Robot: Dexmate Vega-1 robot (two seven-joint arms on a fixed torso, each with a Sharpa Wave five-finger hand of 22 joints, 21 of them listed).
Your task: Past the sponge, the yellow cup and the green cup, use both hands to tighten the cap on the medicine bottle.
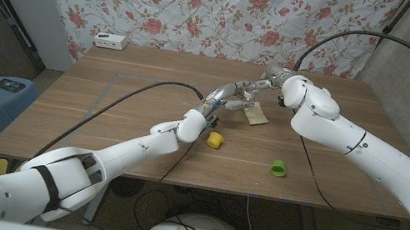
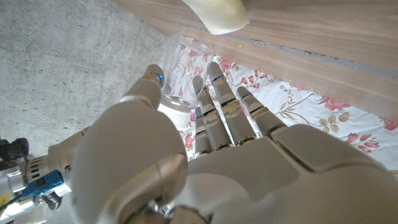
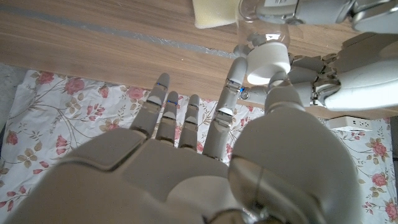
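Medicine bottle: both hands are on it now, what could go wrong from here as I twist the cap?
The clear medicine bottle is held off the table by the left hand; a loose grip could let it spin or drop. The right hand takes the white cap between thumb and one finger, so it may slip off. The sponge lies just below; a dropped bottle could roll towards the yellow cup.

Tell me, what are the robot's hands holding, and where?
The left hand grips the medicine bottle by its clear body; the right hand pinches its white cap.
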